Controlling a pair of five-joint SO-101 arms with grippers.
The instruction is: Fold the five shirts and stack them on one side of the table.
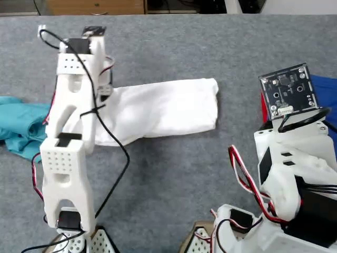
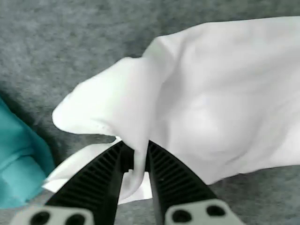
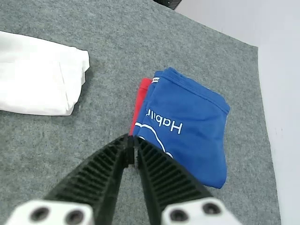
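Note:
A partly folded white shirt [image 1: 163, 108] lies across the middle of the grey table. My left gripper [image 2: 136, 157] is shut on a pinch of the white shirt [image 2: 211, 103] at its left end, where the cloth is lifted into a fold; in the high view this gripper [image 1: 104, 84] sits at that end. A crumpled teal shirt [image 1: 21, 124] lies at the table's left edge, also seen as teal shirt [image 2: 18, 159]. At the right, a folded blue shirt [image 3: 187, 126] rests on a red shirt [image 3: 140, 101]. My right gripper [image 3: 131, 145] is shut and holds nothing, held above the table beside that stack.
The right arm's camera board [image 1: 289, 92] covers part of the blue shirt [image 1: 324, 87] from above. Cables trail along the left arm [image 1: 68, 132]. Bare grey mat [image 1: 174, 179] extends in front of the white shirt, and a wooden cabinet [image 1: 95, 6] stands behind the table.

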